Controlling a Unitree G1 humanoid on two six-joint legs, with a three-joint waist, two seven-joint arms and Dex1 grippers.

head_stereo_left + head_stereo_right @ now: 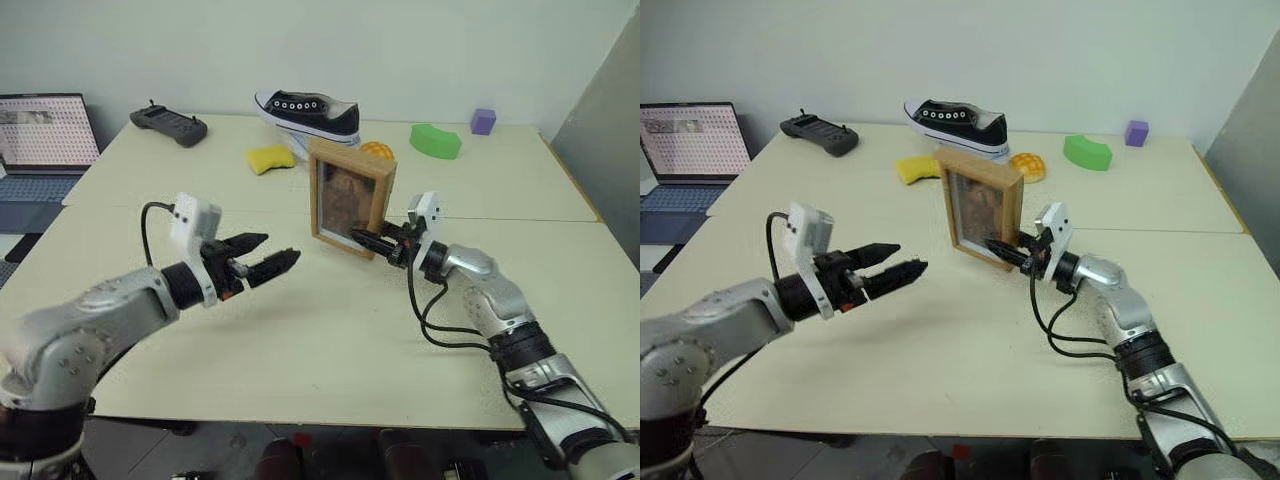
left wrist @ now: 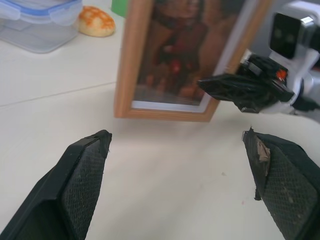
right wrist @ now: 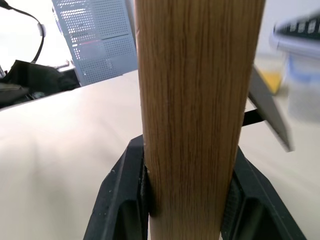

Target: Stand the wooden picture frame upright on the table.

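One wooden picture frame point(image 1: 351, 198) stands upright on one table point(image 1: 300, 330)

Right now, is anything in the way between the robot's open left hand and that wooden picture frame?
Nothing visible. Bare cream table lies between the open left hand and the upright light-wood picture frame. The right hand already grips the frame's right edge.

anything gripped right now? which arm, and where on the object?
Right gripper is shut on the wooden picture frame, clamping its right side rail near the bottom. Left gripper is open, holding nothing.
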